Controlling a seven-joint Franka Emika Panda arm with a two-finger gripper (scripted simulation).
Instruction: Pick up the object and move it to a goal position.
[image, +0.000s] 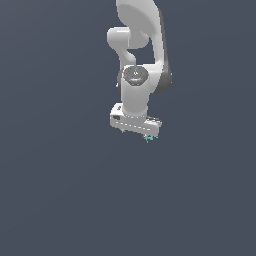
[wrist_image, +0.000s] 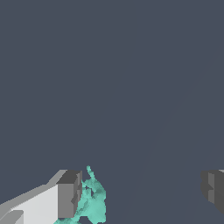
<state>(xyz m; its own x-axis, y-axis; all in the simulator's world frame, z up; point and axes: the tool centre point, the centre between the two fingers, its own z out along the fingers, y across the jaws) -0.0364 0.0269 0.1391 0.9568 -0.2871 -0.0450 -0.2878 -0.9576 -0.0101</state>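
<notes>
The white Panda arm (image: 142, 45) hangs straight down over a plain dark grey floor (image: 60, 200), its hand (image: 136, 134) pointing downward. The fingers (wrist_image: 69, 194) stand wide apart, nothing clamped between them. The tiny teal-green spiky piece (wrist_image: 91, 201) sits right against the inner face of one finger, well apart from the other; the exterior view shows it just beneath the hand's tip on the exterior view's right

The arm (image: 142, 45) hangs from the top centre of the exterior view, with the tool (image: 136, 134) at its lower end near mid-frame. The object (image: 149, 138) sits just under the tool's right end, beside one finger (wrist_image: 70, 194); the other finger (wrist_image: 213, 188) stands well apart.
</notes>
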